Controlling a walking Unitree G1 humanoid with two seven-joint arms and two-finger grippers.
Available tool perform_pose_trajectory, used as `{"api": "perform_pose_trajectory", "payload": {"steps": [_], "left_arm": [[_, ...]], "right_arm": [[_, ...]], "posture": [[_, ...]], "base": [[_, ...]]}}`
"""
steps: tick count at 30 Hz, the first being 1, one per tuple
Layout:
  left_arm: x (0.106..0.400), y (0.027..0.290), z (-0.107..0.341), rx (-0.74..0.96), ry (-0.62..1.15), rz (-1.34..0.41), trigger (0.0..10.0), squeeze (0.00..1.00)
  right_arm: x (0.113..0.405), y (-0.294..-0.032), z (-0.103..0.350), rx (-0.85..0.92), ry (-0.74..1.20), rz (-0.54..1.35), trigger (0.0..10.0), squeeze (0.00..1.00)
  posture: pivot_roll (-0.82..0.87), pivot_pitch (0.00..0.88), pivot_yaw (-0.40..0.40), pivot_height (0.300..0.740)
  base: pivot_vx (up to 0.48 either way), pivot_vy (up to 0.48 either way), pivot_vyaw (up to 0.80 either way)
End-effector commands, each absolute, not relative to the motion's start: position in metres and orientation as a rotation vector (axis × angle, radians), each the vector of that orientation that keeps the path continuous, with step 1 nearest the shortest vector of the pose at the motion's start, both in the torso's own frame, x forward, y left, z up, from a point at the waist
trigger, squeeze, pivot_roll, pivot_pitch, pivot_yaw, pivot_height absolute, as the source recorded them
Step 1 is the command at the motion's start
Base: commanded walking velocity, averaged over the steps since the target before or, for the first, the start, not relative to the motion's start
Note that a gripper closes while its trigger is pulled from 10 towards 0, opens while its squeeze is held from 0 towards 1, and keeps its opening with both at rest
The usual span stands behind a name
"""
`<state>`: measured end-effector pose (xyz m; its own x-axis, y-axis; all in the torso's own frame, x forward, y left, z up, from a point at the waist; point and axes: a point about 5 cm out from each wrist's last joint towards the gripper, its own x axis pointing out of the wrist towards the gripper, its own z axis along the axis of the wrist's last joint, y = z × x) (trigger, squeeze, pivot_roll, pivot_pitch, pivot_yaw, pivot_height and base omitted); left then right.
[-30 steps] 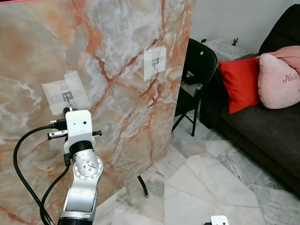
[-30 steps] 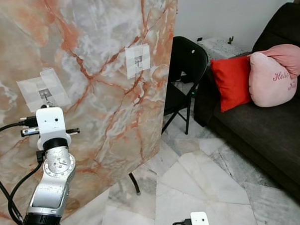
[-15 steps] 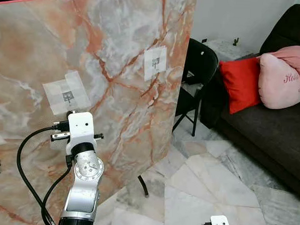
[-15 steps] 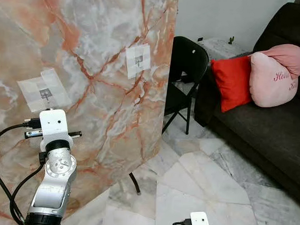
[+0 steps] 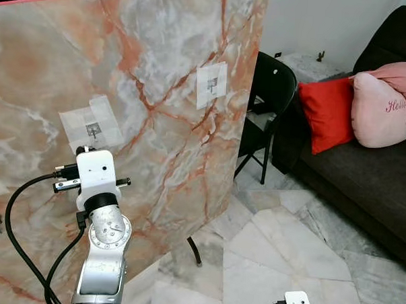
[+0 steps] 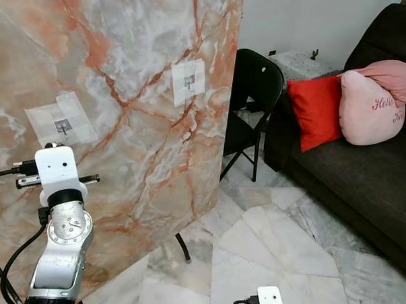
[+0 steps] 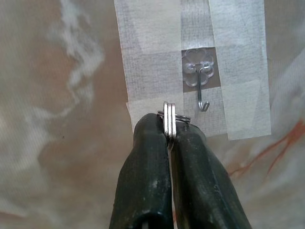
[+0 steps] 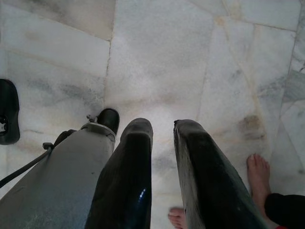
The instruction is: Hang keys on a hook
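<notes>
The key ring (image 7: pixel 169 119) is pinched edge-on between the tips of the left gripper (image 7: pixel 170 138), whose two black fingers are clenched tight on it, and it sits just beside the hook (image 7: pixel 202 90), a little to one side of the hook's upturned tip and not yet on it. That hook is a small clear flower-shaped stick-on with a thin metal wire, held under strips of pale tape (image 7: pixel 152 57) on the marble-patterned board (image 5: pixel 166 69). From the head views, the left arm (image 5: pixel 103 255) reaches up toward the hook, its white wrist housing close in front of the taped patch (image 5: pixel 89 125), with black cables looping off away from the board's free edge. A second taped hook (image 5: pixel 210 85) sits higher on the same board, well apart from the first and nearer the board's edge. Beyond that edge stands a black chair (image 5: pixel 267 94), and farther from the hook a dark sofa (image 5: pixel 364 172) carries a red cushion (image 5: pixel 324 113) and a pink cushion (image 5: pixel 384 99). The right gripper (image 8: pixel 163 138) hangs low over the pale marble floor (image 8: pixel 157 62), its fingers parted and holding nothing; a person's bare feet (image 8: pixel 259 174) show on the floor near it.
</notes>
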<state>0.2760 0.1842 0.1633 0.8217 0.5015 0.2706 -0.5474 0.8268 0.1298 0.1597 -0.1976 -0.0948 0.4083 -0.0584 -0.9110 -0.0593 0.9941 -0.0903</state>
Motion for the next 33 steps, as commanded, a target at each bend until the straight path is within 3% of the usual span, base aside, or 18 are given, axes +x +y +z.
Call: {"api": "perform_pose_trajectory", "payload": {"steps": [1, 33], "left_arm": [[0.273, 0.182, 0.169, 0.196, -0.248, 0.558, 10.0, 0.0], [0.288, 0.167, 0.171, 0.176, -0.262, 0.515, 10.0, 0.0]], "right_arm": [[0.162, -0.198, -0.094, -0.107, 1.137, -0.008, 10.0, 0.0], [0.162, -0.196, -0.094, -0.092, 1.137, -0.016, 10.0, 0.0]], "posture": [[0.09, 0.0, -0.064, 0.74], [0.08, 0.0, -0.053, 0.74]], "base": [[0.0, 0.0, 0.0], [0.0, 0.0, 0.0]]}}
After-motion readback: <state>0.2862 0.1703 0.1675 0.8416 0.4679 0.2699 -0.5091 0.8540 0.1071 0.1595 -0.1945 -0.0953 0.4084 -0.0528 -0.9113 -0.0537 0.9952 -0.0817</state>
